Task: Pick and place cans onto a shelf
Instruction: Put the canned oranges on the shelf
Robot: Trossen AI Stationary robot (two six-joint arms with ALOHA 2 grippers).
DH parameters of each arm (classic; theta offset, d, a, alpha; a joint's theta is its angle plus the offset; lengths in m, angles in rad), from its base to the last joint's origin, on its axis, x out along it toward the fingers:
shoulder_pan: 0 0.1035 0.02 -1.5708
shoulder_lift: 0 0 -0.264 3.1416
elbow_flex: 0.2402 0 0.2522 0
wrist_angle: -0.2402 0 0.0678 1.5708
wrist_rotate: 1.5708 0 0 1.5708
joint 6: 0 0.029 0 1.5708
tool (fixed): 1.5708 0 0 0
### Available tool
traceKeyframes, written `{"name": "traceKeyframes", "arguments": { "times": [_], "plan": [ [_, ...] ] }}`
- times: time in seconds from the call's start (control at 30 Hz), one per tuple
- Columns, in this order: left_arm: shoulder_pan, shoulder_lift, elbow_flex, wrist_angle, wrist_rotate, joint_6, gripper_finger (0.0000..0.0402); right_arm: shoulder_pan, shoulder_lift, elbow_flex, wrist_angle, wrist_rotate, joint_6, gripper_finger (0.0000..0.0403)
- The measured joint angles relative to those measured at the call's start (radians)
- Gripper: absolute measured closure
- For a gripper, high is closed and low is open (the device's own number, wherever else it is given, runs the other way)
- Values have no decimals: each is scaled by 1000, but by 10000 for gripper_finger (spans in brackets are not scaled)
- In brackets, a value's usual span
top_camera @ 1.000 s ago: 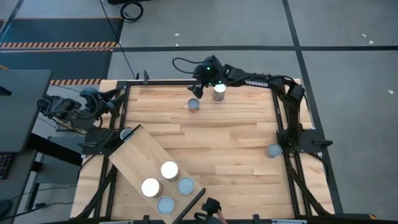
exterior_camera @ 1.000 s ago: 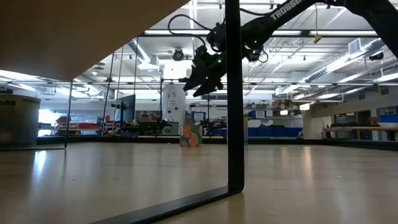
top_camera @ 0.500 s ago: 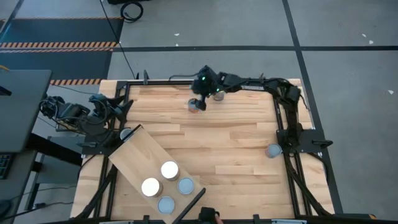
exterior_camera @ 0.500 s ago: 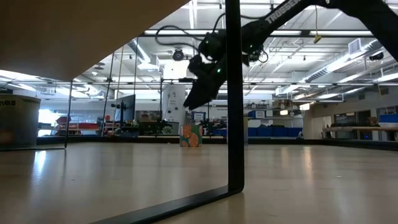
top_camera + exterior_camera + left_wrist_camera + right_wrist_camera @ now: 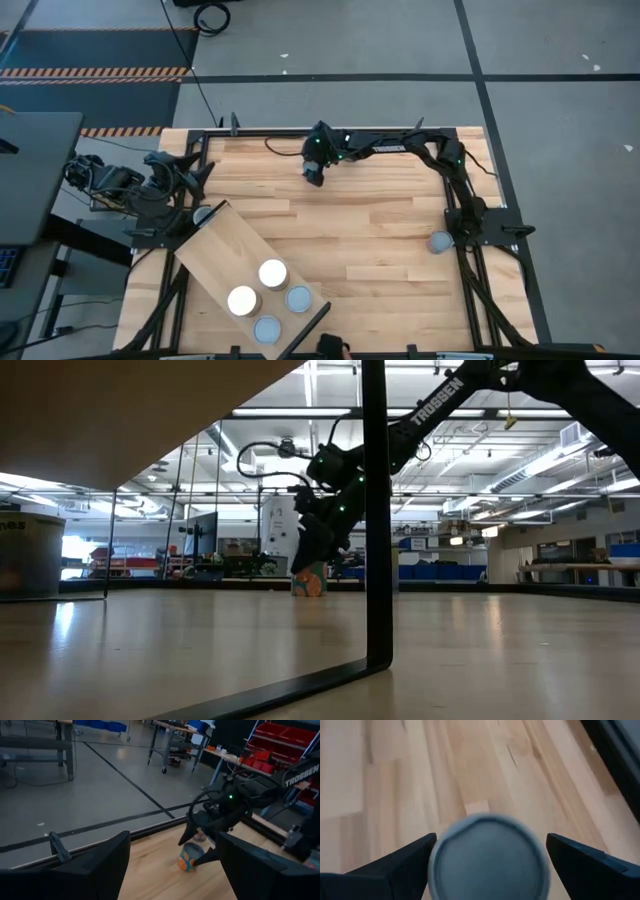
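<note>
My right gripper (image 5: 315, 172) is open at the table's far edge, left of centre, pointing down over an orange-labelled can (image 5: 308, 582) with a grey top (image 5: 487, 865). Its fingers stand on either side of the can, as the left wrist view (image 5: 191, 858) also shows. The can stands upright on the tabletop. A second can (image 5: 200, 837) shows just behind it. The shelf (image 5: 222, 255) lies slantwise at the near left, with several cans standing on it: two white-topped (image 5: 273, 272) and two grey-blue (image 5: 298, 297). My left gripper (image 5: 192, 172) waits open at the table's left edge.
One can (image 5: 203, 214) stands at the shelf's far left corner and another (image 5: 438, 242) stands by the table's right edge. The shelf's dark bar (image 5: 305, 330) lies at its near end. Bare tabletop (image 5: 370, 240) spans the middle.
My right gripper has gone from above the white-topped can toward the table's near edge and down, tipping to point downward over the orange-labelled can. Its arm now hides the white-topped can from above. The cans have stayed where they were.
</note>
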Motion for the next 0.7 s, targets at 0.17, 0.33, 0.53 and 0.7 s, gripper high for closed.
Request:
{"name": "traceKeyframes", "arguments": {
  "times": [0.17,0.33,0.53,0.7],
  "plan": [
    [0,0,0,-1,59,47,104,1,3,0,-12,23,5,30],
    [0,0,0,-1,98,73,104,-2,3,0,-63,33,6,52],
    [0,0,0,3,102,94,104,12,3,16,-83,29,45,102],
    [0,0,0,101,159,192,104,60,3,125,-193,26,81,112]
  ]
}}
